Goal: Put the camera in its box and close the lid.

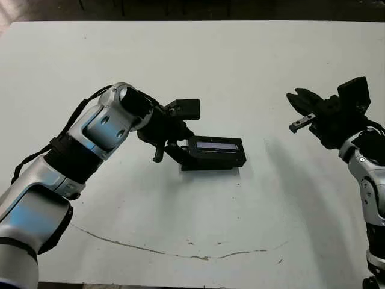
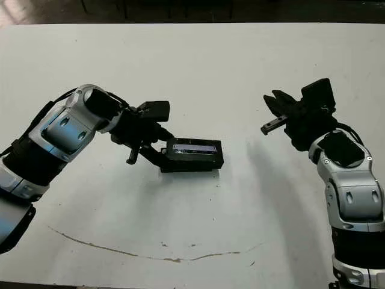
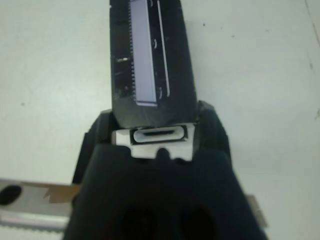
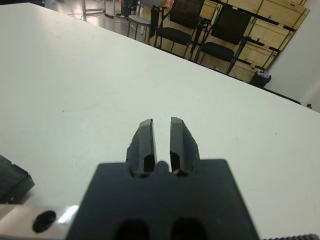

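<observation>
The left gripper [image 1: 175, 150] is clamped on the left end of the lid [image 1: 215, 150], pressing it down onto the box [image 1: 210, 168] at table centre, apparently to seat it. The camera is out of sight, presumably inside. Farther right, the right gripper [image 1: 299, 114] hovers empty, fingers nearly together, clear of the work.
</observation>
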